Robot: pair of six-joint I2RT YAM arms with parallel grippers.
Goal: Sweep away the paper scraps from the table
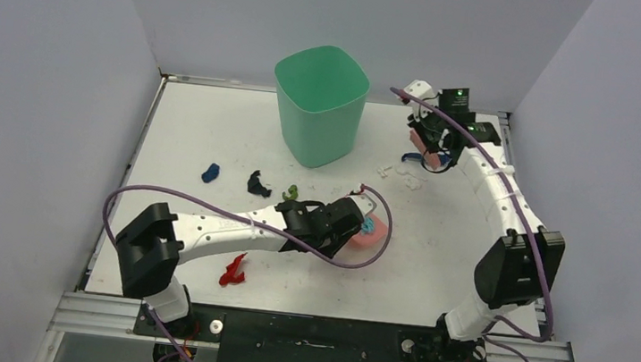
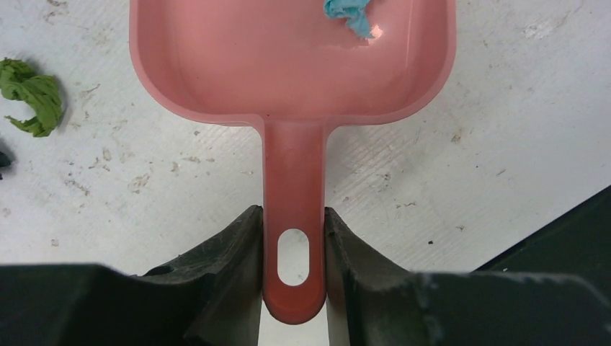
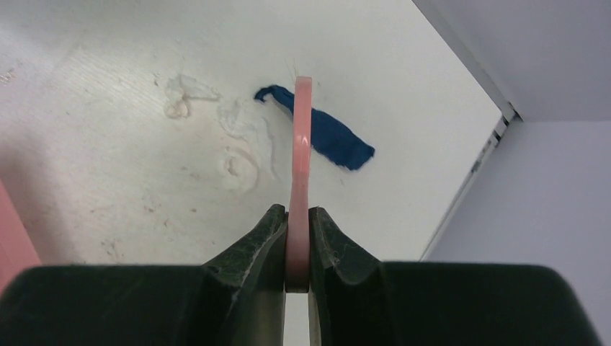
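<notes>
Pale grey walls (image 1: 32, 70) enclose the scuffed white table (image 1: 197, 123), a green bin (image 1: 319, 104) at its far middle. The paper scraps (image 1: 257, 183) lie scattered mid-table and far right, one light blue in the pink dustpan (image 2: 288, 65). The left gripper (image 2: 292, 234) clamps the dustpan's handle; the right gripper (image 3: 297, 231) pinches the pink hand brush (image 3: 302, 137) by its handle.

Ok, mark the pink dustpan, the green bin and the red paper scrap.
pink dustpan (image 2: 288, 65): left wrist view, middle of the pan floor.
green bin (image 1: 318, 122): top external view, front outer wall.
red paper scrap (image 1: 233, 272): top external view, its middle.
</notes>
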